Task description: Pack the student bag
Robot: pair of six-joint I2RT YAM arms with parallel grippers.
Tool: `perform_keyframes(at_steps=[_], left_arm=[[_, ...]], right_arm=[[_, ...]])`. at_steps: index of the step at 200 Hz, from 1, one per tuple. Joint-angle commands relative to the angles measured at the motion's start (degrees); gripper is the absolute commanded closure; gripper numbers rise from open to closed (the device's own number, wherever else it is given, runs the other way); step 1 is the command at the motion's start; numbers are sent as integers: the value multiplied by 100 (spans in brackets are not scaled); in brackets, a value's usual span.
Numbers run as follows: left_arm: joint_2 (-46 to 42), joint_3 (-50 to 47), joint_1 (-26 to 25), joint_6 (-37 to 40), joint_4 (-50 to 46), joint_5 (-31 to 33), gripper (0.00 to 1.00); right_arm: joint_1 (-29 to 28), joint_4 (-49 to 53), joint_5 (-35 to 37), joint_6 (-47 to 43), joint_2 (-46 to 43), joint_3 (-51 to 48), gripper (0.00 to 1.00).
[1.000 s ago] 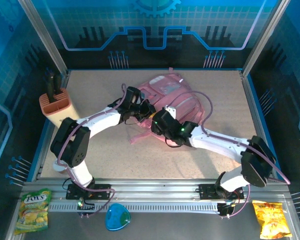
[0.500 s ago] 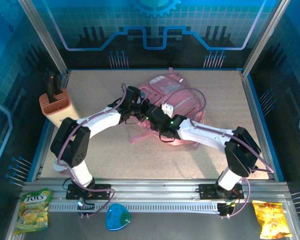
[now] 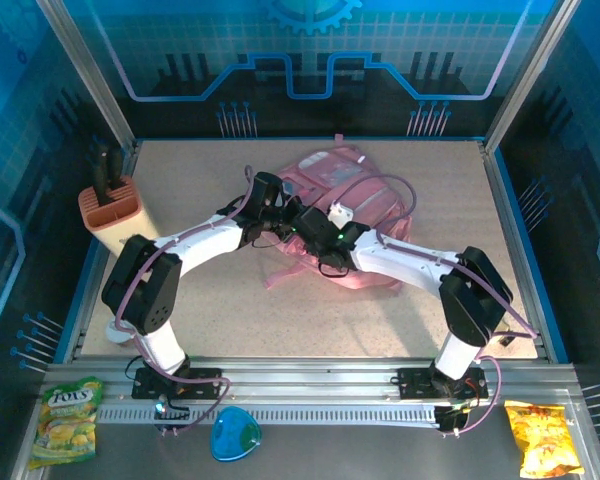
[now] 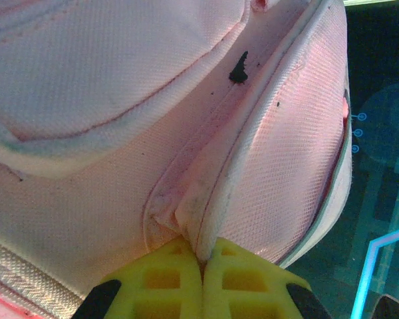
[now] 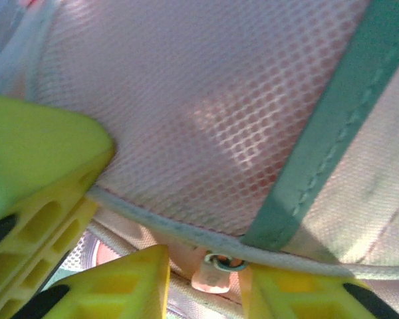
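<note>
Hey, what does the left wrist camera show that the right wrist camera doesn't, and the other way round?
Left wrist view: the left claw shut on a piped seam of the student bag, with a small black mark further up the fabric. Right wrist view: the right claw standing apart around a small zipper pull, beneath pink mesh crossed by a grey-green strap. Shared: close-up pink bag fabric, and each camera's own yellow claw at the bottom edge.

The left arm [image 3: 195,240] and the right arm [image 3: 408,262] have white links and black joint housings. Purple cables [image 3: 140,275] loop along each. The jaws are yellow plastic with ribbed cut-outs and black bases.
</note>
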State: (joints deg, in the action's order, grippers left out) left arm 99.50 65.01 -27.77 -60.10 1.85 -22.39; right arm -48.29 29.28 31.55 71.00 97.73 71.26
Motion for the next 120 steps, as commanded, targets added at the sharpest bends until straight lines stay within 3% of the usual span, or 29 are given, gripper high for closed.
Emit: perform_keyframes(at_steps=[1, 60, 120], left_arm=[[-125, -6, -40, -20, 299, -513, 100], [-81, 45, 101, 119, 187, -417, 100], [51, 178, 263, 366, -38, -333, 100]], right_arm=[[279, 257, 648, 187, 125, 118, 72], [285, 332, 708, 34, -427, -549, 89], [430, 200, 739, -455, -1661, -1884, 86]])
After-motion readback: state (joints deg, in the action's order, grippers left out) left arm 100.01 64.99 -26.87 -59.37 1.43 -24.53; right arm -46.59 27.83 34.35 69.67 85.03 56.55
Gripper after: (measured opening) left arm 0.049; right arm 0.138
